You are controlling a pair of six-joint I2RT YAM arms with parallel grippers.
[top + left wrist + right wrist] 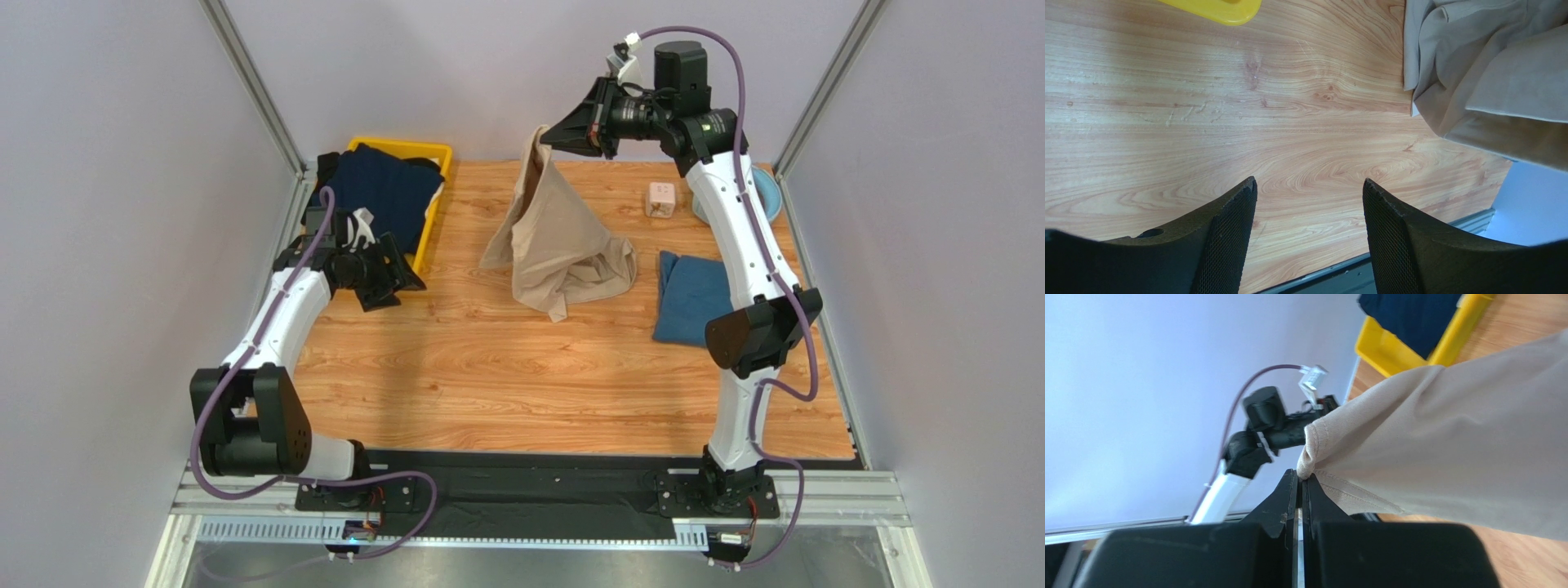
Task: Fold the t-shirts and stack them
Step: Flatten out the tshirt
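Note:
A beige t-shirt (558, 239) hangs in a tall cone at the middle back of the table, lifted by one corner. My right gripper (548, 139) is shut on that corner, high above the table; in the right wrist view the hem (1438, 453) is pinched at the tips of my right gripper (1301, 476). A folded teal-blue t-shirt (688, 294) lies flat to the right of it. A dark navy t-shirt (386, 190) fills the yellow bin (436, 218). My left gripper (395, 276) hovers open beside the bin; its fingers (1229, 226) frame bare wood.
A small wooden block (661, 199) and a light-blue round object (769, 186) sit at the back right, behind my right arm. The bin's corner (1223, 9) and the beige shirt (1487, 67) show in the left wrist view. The table's front edge (1389, 257) lies near the left fingers.

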